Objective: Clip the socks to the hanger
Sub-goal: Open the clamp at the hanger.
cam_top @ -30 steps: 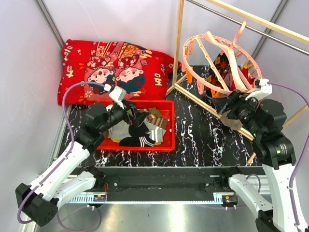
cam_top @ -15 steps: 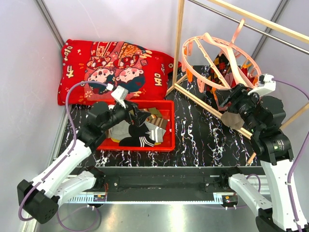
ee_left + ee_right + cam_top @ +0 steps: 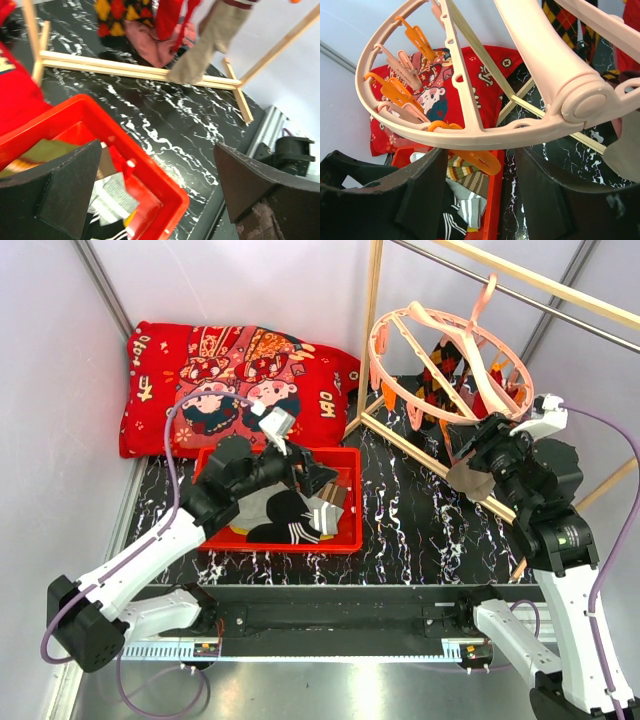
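The pale-pink ring hanger [image 3: 377,365] hangs tilted from the rack's top bar, with an argyle sock [image 3: 452,365] and a taupe sock [image 3: 468,480] clipped to it. My right gripper [image 3: 482,445] is at the ring's near edge. In the right wrist view its jaws [image 3: 482,195] stand apart just under the ring [image 3: 470,135], and an orange clip [image 3: 480,160] dangles between them untouched. More socks [image 3: 290,520] lie in the red bin [image 3: 290,545]. Over the bin's right end, my left gripper [image 3: 315,480] is open and empty [image 3: 160,195].
A red cartoon-print cushion [image 3: 230,380] lies behind the bin. The wooden rack's upright [image 3: 372,330] and floor bar [image 3: 125,70] stand between bin and hanger. A grey wall closes off the right side.
My left gripper moved right across the bin. My right gripper came up to the ring's edge with its jaws narrowing, and the hanger swung a little to the left.
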Robot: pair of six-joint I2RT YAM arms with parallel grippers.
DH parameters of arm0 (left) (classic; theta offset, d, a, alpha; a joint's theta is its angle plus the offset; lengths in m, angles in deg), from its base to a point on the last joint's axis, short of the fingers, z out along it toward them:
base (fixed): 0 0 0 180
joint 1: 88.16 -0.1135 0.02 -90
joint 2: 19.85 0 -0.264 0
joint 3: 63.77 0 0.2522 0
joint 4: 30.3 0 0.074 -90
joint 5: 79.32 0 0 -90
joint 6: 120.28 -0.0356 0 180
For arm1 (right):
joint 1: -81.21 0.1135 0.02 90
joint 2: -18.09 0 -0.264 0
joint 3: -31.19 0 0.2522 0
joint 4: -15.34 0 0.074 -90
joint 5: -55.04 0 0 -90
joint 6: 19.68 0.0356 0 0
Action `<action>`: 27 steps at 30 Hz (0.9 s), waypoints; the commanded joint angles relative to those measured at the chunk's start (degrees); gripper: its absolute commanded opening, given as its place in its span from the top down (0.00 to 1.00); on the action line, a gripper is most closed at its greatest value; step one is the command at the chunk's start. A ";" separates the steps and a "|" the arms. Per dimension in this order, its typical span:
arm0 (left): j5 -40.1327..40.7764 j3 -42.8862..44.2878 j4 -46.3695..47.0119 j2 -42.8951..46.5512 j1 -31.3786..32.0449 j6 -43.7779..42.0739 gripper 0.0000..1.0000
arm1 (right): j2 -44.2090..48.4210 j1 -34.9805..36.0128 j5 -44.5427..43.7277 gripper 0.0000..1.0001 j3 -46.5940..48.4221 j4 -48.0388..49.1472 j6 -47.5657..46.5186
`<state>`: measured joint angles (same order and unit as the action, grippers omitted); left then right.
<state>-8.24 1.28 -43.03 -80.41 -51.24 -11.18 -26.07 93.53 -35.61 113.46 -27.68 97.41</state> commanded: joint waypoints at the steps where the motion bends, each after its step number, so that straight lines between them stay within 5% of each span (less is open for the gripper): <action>1: 0.20 4.43 4.58 -2.63 3.14 0.16 0.01 | 1.01 0.16 -2.52 0.37 -1.80 5.08 -0.46; 15: 1.69 10.67 11.26 -12.13 10.62 -0.11 0.01 | 5.93 0.25 -2.61 0.41 -12.87 20.20 -4.41; 27: 2.83 12.43 16.18 -15.73 12.55 -1.78 0.01 | 5.93 0.16 2.84 0.40 -10.95 22.58 -5.74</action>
<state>-6.78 10.42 -33.52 -95.60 -39.43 -11.45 -20.39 93.53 -35.39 100.21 -8.99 92.86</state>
